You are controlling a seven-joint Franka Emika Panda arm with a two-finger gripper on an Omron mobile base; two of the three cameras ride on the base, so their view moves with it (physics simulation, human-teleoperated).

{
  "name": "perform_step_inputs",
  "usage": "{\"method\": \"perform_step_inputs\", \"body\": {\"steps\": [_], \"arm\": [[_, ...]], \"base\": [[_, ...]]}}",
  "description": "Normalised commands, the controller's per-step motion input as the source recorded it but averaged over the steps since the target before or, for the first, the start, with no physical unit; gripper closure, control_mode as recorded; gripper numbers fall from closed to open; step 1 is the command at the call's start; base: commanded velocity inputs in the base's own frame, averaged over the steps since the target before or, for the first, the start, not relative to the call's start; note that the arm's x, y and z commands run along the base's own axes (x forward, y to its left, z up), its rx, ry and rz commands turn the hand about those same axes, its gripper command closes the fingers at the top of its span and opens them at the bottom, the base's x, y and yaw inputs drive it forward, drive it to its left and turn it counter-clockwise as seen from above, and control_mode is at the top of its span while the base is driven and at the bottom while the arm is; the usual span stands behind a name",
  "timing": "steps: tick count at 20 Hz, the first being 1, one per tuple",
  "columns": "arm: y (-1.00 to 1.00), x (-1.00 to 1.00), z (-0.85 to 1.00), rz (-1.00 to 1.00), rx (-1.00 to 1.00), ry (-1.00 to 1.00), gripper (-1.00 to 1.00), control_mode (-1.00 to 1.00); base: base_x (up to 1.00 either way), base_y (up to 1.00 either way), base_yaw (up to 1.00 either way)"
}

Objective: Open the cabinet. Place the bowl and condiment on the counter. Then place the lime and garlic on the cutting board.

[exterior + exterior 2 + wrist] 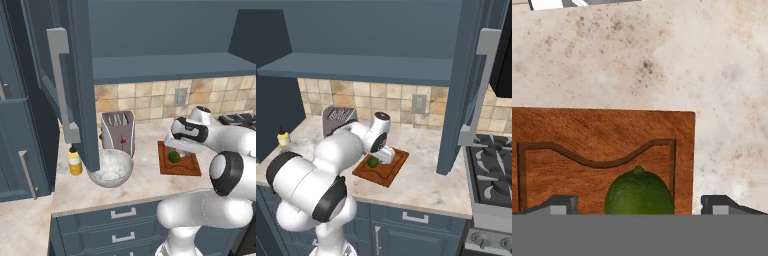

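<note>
Lime point(639, 192) on the cutting board point(572, 135), near the board's right edge in the hand view, lying between the gripper point(639, 205) tips. Fingertips point(559, 204) spread wide, one on each side of the fruit, a clear gap on both sides, nothing clamped. Grooved line visible on the board, curving just above the lime. Bare beige counter point(662, 55) beyond the board's far and right edges.

Seen from the left base camera: marble bowl point(111, 168) on the counter near its front edge, just behind the lower corner of the open cabinet point(75, 75) door. Yellow condiment point(75, 162) bottle standing left of the bowl, dark cap, pale band, no readable writing. Toaster point(118, 131) behind the bowl, against the tiled wall, no legible brand. Open stretch of counter between bowl and board.

Seen from the right base camera: free counter right of the board up to the stove point(491, 185); second open cabinet door hanging over that stretch.
</note>
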Motion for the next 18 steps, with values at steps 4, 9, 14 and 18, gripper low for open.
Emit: {"method": "perform_step_inputs", "body": {"steps": [4,9,14,18], "arm": [[0.00,-0.63,0.78,0.00,0.00,-0.04,-1.00,-1.00],[0.06,-0.96,0.55,0.00,-0.03,-0.17,-1.00,-1.00],[0.35,-0.91,0.68,0.00,-0.16,-0.26,-1.00,-1.00],[0.62,-0.46,1.00,0.00,-0.27,-0.16,-1.00,-1.00]], "base": [[0.00,0.00,0.00],[0.00,0.00,0.00],[0.00,0.00,0.00],[0.00,0.00,0.00]]}}
